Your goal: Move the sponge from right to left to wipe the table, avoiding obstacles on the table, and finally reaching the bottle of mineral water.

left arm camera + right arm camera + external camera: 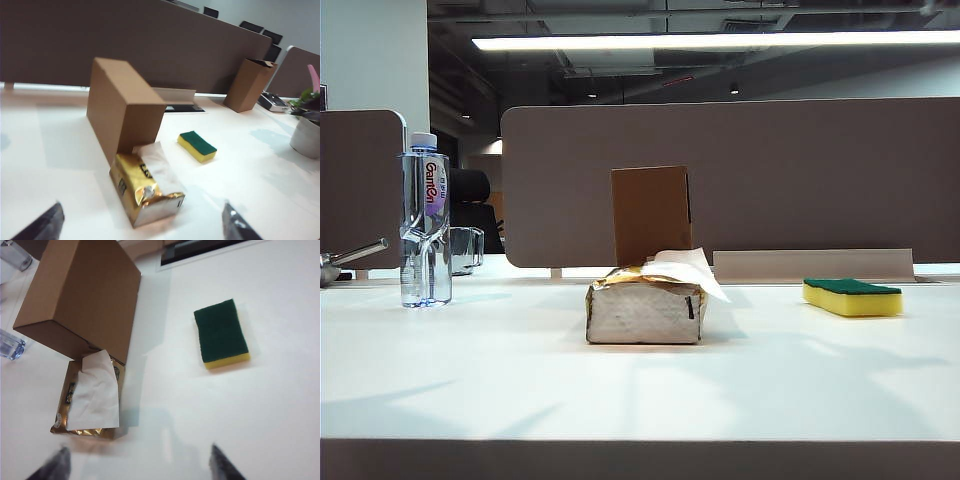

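The sponge, yellow with a dark green top, lies flat on the right of the white table. At the middle stand the obstacles: a crumpled tissue pack and, just behind it, an upright brown cardboard box. The bottle of mineral water stands far left. Neither gripper shows in the exterior view. My left gripper is open above the table, with the tissue pack and sponge beyond it. My right gripper is open and empty.
A clear glass mug stands behind the bottle. A brown partition runs along the table's back. In the left wrist view a second cardboard box and a plant pot stand farther off.
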{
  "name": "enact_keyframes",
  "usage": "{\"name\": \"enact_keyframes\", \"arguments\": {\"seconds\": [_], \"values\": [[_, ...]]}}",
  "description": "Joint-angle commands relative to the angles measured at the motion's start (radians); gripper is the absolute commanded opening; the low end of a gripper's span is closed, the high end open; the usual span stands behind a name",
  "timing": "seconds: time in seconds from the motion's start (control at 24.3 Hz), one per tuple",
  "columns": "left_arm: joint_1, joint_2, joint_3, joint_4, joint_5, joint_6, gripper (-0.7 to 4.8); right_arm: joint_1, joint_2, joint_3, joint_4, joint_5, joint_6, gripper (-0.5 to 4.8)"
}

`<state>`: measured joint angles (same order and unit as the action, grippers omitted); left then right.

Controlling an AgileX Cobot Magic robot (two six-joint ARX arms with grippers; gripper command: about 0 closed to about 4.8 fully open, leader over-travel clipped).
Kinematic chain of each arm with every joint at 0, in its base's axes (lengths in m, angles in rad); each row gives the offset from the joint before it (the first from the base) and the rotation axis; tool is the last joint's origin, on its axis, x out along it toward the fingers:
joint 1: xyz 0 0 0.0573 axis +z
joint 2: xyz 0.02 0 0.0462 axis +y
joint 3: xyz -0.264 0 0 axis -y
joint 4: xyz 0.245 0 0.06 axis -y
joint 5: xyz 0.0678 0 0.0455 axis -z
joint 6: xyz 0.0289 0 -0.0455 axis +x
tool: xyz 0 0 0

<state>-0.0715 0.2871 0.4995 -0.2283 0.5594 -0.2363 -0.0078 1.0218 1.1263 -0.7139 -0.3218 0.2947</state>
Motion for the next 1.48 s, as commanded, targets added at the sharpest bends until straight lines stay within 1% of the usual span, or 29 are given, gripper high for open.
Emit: {"name": "enact_keyframes", "arguments": {"seconds": [0.04,0.12,0.16,0.25,0.33,0.41,0.45,0.58,0.74,0.91,1.15,1.23,1.36,1.48], "values": [[0.0,0.06,0.062,-0.02,0.045,0.027,4.13,-0.032,0.089,0.051,-0.024,-0.076,0.0,3.89],[0.0,0.098,0.1,-0.048,0.051,0.026,4.13,-0.055,0.141,0.073,-0.024,-0.114,-0.002,4.14],[0.0,0.131,0.135,-0.072,0.068,0.026,4.13,-0.078,0.19,0.092,-0.023,-0.13,-0.014,4.36],[0.0,0.179,0.187,-0.096,0.109,0.025,4.13,-0.113,0.26,0.122,-0.024,-0.13,-0.046,4.36],[0.0,0.206,0.217,-0.104,0.119,0.026,4.13,-0.129,0.303,0.14,-0.025,-0.138,-0.06,4.37],[0.0,0.232,0.248,-0.108,0.126,0.026,4.13,-0.136,0.352,0.159,-0.026,-0.165,-0.064,4.36],[0.0,0.257,0.274,-0.107,0.152,0.026,4.13,-0.142,0.406,0.179,-0.031,-0.181,-0.081,4.36],[-0.001,0.29,0.299,-0.107,0.163,0.026,4.13,-0.144,0.475,0.211,-0.048,-0.185,-0.115,4.36],[-0.001,0.321,0.318,-0.108,0.171,0.026,4.13,-0.144,0.557,0.248,-0.041,-0.184,-0.139,4.36],[-0.001,0.362,0.328,-0.122,0.23,0.026,4.13,-0.145,0.668,0.314,-0.047,-0.173,-0.168,4.36],[-0.002,0.423,0.336,-0.164,0.238,0.032,4.13,-0.144,0.815,0.417,-0.053,-0.174,-0.192,4.36],[-0.003,0.46,0.336,-0.167,0.276,0.073,4.13,-0.144,0.887,0.47,-0.055,-0.175,-0.192,4.36],[-0.025,0.483,0.336,-0.167,0.273,0.077,4.13,-0.135,0.938,0.507,-0.053,-0.178,-0.192,4.36],[-0.053,0.507,0.336,-0.167,0.271,0.108,4.12,-0.114,0.979,0.525,-0.036,-0.166,-0.195,4.36]]}}
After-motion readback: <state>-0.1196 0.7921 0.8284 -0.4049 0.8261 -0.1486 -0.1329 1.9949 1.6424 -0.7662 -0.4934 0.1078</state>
